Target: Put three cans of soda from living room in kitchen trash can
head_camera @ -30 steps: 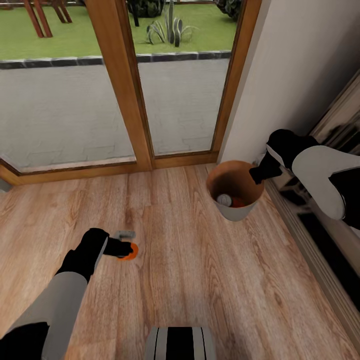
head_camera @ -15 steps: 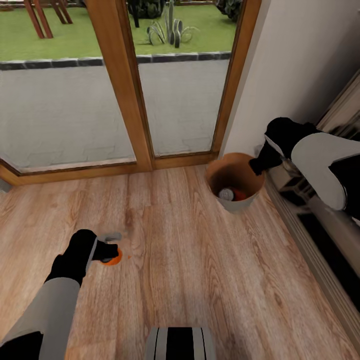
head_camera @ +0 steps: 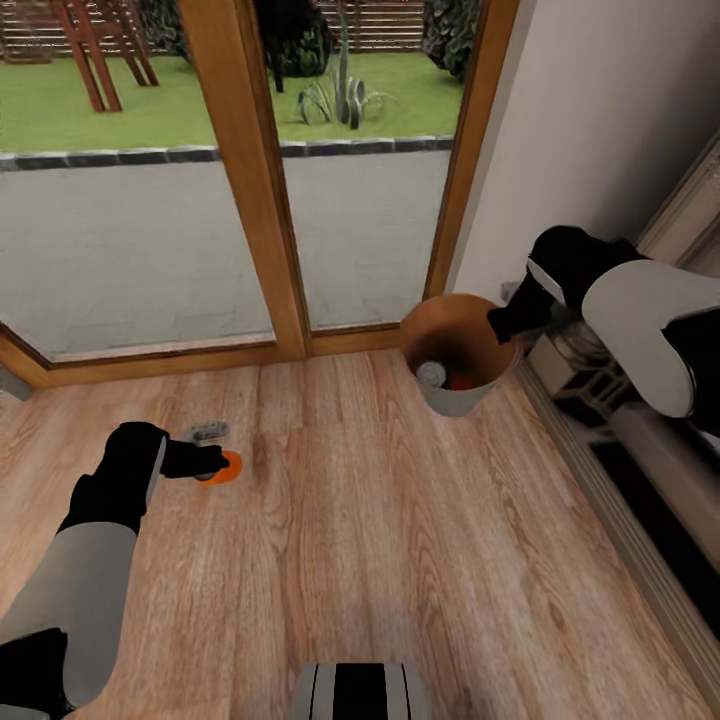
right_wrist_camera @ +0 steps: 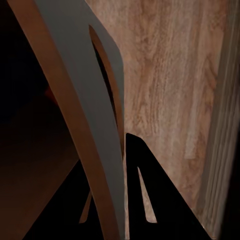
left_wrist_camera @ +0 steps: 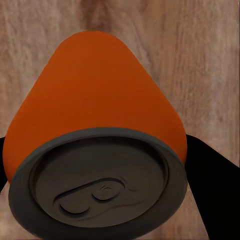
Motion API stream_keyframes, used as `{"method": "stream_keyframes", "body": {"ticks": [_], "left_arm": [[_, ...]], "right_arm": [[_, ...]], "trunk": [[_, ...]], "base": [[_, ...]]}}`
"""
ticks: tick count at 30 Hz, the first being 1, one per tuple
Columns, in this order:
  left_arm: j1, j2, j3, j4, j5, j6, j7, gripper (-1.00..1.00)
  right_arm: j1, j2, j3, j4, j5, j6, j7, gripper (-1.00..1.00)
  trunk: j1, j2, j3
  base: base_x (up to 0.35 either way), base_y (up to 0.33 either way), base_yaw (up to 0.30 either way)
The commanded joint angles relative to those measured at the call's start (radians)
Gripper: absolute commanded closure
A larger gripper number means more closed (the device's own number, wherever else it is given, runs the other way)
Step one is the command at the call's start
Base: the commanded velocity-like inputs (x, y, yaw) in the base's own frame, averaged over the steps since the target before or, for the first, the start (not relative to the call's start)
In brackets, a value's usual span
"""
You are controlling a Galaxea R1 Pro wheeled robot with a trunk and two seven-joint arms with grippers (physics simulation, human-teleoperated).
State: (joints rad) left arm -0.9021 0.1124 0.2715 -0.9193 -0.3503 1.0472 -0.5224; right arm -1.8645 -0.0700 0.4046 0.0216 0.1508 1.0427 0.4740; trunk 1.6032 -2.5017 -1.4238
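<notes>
Gripping soda can [left_wrist_camera: 100, 150] between dark fingers [left_wrist_camera: 212, 190], your left gripper [head_camera: 205, 462] holds it low over wood floor [head_camera: 380, 560], slightly closer to trash can [head_camera: 455, 355] than a second ago. Right gripper [head_camera: 503, 322] pinches trash can rim; wrist view shows wall between fingers. Bin now sits closer to glass door [head_camera: 360, 200]. Cans [head_camera: 440, 376] already inside. Judgement: you must bring left arm across to bin.

Orange can of soda [left_wrist_camera: 97, 100] showing a dark grey top; tash can [head_camera: 460, 400] showing copper-brown inside, pale grey outside; floor [head_camera: 400, 560] showing pale wood grain; black left pincer [head_camera: 205, 462] contrasting against it.
</notes>
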Motion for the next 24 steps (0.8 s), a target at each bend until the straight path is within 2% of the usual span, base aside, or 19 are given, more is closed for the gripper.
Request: {"method": "stream_keyframes", "body": {"ticks": [1,4,9,10,11,14,15,16,17,18,19,22,23,24], "left_arm": [[-0.003,0.001,0.000,0.000,-0.002,0.000,-0.004,1.00],[-0.019,0.004,0.000,-0.001,-0.002,0.000,-0.015,1.00],[-0.084,0.005,-0.001,0.013,-0.003,0.000,-0.025,1.00],[-0.106,0.006,-0.001,0.024,-0.003,0.000,-0.038,1.00],[-0.208,0.007,-0.007,0.111,-0.007,0.000,-0.122,1.00],[-0.256,0.010,-0.010,0.163,-0.008,0.000,-0.148,1.00],[-0.293,0.016,-0.013,0.213,-0.009,0.000,-0.167,1.00],[-0.355,0.021,-0.032,0.290,-0.009,0.000,-0.194,1.00],[-0.380,0.022,-0.043,0.319,-0.010,0.000,-0.203,1.00],[-0.441,0.023,-0.078,0.392,-0.010,0.000,-0.227,1.00],[-0.469,0.024,-0.096,0.426,-0.010,0.000,-0.238,1.00],[-0.603,0.025,-0.195,0.598,-0.010,0.000,-0.303,1.00],[-0.625,0.025,-0.214,0.627,-0.010,0.000,-0.317,1.00],[-0.679,0.023,-0.267,0.699,-0.010,0.000,-0.377,1.00]], "right_arm": [[0.003,0.000,-0.031,-0.002,-0.027,0.005,0.006,1.00],[0.017,0.002,-0.031,-0.002,-0.027,0.005,0.006,1.00],[0.048,0.005,-0.029,-0.003,-0.027,0.005,0.007,1.00],[0.055,0.009,-0.030,-0.003,-0.027,0.005,0.007,1.00],[0.084,0.023,-0.030,-0.004,-0.027,0.005,0.006,1.00],[0.096,0.026,-0.030,-0.004,-0.027,0.005,0.007,1.00],[0.106,0.029,-0.030,-0.005,-0.027,0.005,0.007,1.00],[0.117,0.034,-0.030,-0.006,-0.027,0.005,0.008,1.00],[0.120,0.037,-0.030,-0.007,-0.027,0.005,0.008,1.00],[0.129,0.042,-0.030,-0.013,-0.027,0.005,0.007,1.00],[0.133,0.044,-0.030,-0.017,-0.027,0.005,0.007,1.00],[0.156,0.051,-0.030,-0.045,-0.027,0.005,0.006,1.00],[0.160,0.052,-0.030,-0.051,-0.027,0.005,0.005,1.00],[0.177,0.053,-0.030,-0.066,-0.027,0.005,0.005,1.00]], "trunk": [[0.000,0.000,0.004],[-0.002,0.001,0.016],[-0.010,0.015,0.034],[-0.014,0.022,0.037],[-0.018,0.029,0.040],[-0.030,0.050,0.049],[-0.033,0.057,0.052],[-0.037,0.064,0.056],[-0.041,0.071,0.059],[-0.045,0.078,0.062],[-0.049,0.085,0.065],[-0.060,0.106,0.074],[-0.064,0.113,0.078],[-0.068,0.120,0.081]], "base": [[0.000,0.000,0.000],[0.000,0.000,0.000],[0.000,0.000,0.000],[0.000,0.000,0.000],[0.000,0.000,0.000],[0.000,0.000,0.000],[0.000,0.000,0.000],[0.000,0.000,0.000],[0.000,0.000,0.000],[0.000,0.000,0.000],[0.000,0.000,0.000],[0.000,0.000,0.000],[0.000,0.000,0.000],[0.000,0.000,0.000]]}}
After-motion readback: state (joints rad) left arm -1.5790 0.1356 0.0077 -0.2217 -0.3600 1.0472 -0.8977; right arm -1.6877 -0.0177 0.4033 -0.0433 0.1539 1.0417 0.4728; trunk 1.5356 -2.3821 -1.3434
